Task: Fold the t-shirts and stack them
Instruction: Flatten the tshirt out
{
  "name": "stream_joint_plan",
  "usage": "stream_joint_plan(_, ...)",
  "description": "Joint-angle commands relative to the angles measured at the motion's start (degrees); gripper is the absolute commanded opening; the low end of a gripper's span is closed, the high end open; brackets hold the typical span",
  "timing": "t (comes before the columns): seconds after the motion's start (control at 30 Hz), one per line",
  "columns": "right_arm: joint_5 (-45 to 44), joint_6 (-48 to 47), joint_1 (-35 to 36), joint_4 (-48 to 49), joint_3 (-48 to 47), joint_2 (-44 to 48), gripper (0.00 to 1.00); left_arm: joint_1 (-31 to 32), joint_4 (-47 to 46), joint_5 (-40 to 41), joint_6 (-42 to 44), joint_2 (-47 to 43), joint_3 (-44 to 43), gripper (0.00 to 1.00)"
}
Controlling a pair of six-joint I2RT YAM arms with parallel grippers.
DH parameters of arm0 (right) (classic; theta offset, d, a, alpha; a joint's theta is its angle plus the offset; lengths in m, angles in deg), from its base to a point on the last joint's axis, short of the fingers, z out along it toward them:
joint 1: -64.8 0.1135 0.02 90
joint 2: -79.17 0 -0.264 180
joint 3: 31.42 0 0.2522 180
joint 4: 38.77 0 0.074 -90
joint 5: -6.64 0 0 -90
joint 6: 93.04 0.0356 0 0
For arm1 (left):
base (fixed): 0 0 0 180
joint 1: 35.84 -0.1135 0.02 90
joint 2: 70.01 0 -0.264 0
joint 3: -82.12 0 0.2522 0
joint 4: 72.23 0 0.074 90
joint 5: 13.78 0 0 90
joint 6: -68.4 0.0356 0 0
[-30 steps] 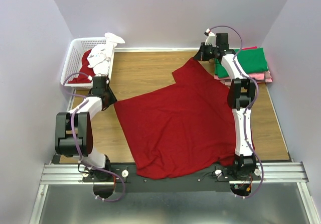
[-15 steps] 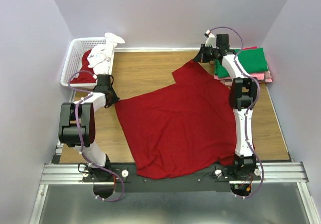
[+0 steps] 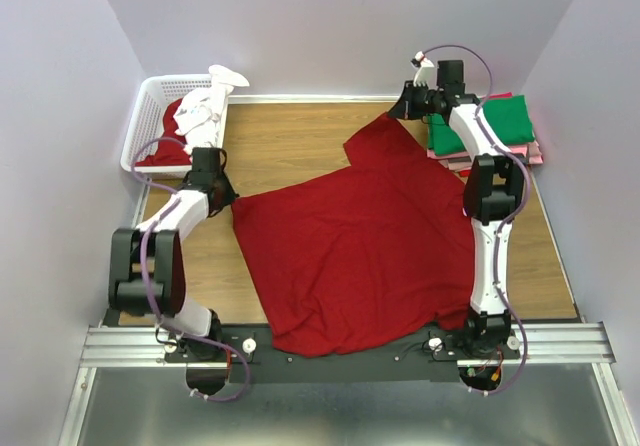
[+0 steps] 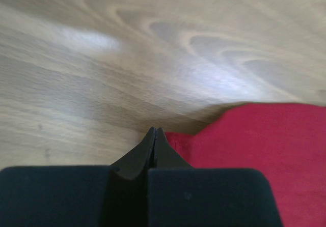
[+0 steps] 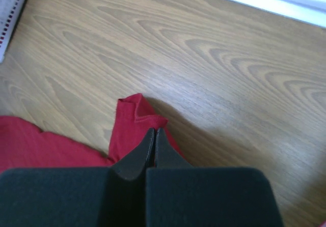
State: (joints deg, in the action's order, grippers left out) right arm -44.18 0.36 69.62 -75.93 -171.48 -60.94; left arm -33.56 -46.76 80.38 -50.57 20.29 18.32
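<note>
You are early in the fold of the red shirt (image 3: 360,256), and most of the task lies ahead. It lies spread flat across the middle of the worktop (image 3: 290,136), from the near edge up to the far right, with no fold in it yet.

Your left arm (image 3: 175,211) reaches the shirt's left corner. In its wrist view the jaws are pressed together with the red edge (image 4: 244,145) right at their tips, so I judge they are pinching that corner. Your right arm (image 3: 487,236) stretches to the shirt's far corner. There the jaws are also pressed together on the cloth (image 5: 137,112), which puckers up just ahead of the tips. With 2 corners held, the step in hand looks like the first fold or a final straightening. I cannot tell which.

Done so far: a stack sits at the far right of the worktop, the green shirt (image 3: 500,121) folded on top of the pink shirt (image 3: 535,152). How many lie beneath I cannot tell.

Left to do: fold this red shirt and set it on that stack. Then turn to the basket (image 3: 140,116) at the far left, which holds at least 2 more unfolded: a white shirt (image 3: 200,114) and a second red shirt (image 3: 170,148).
</note>
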Motion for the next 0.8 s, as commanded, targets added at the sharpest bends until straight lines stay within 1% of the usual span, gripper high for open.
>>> stream_joint_plan(0.0,0.64,-2.52,0.28,-0.24,2.81,7.92,0.00,0.18,0.16,2.25,-0.21,-9.43,-0.23,0.00)
stream_joint_plan(0.03,0.37,-2.87,0.28,-0.42,3.42,10.28,0.00,0.18,0.07,2.34,-0.21,-12.57,0.12,0.00)
stream_joint_plan(0.13,-0.50,-5.94,0.28,-1.21,4.65,13.89,0.00,0.09,-0.37,2.69,-0.12,-17.42,0.21,0.00)
stream_joint_plan(0.2,-1.12,-8.22,0.28,-2.70,5.27,17.58,0.00,0.09,-0.63,2.25,0.23,-22.26,-0.23,0.00)
stream_joint_plan(0.23,-1.21,-9.19,0.28,-3.14,5.45,18.90,0.00,0.09,-0.63,2.25,0.41,-25.49,-0.84,0.00)
stream_joint_plan(0.43,-4.37,-15.87,0.28,-6.39,5.37,31.55,0.00,0.09,-1.68,-0.82,0.15,-36.50,-4.53,0.00)
stream_joint_plan(0.47,-5.33,-17.10,0.28,-6.92,4.84,33.05,0.00,0.09,-1.86,-1.17,-0.12,-39.38,-6.02,0.00)
stream_joint_plan(0.57,-7.09,-18.51,0.19,-8.59,1.42,38.41,0.00,0.09,-1.95,-2.32,-0.91,-43.53,-10.33,0.00)
stream_joint_plan(0.77,-10.17,-18.69,0.19,-10.18,-6.49,46.94,0.00,0.09,-1.25,-3.46,-2.84,-48.46,-20.87,0.00)
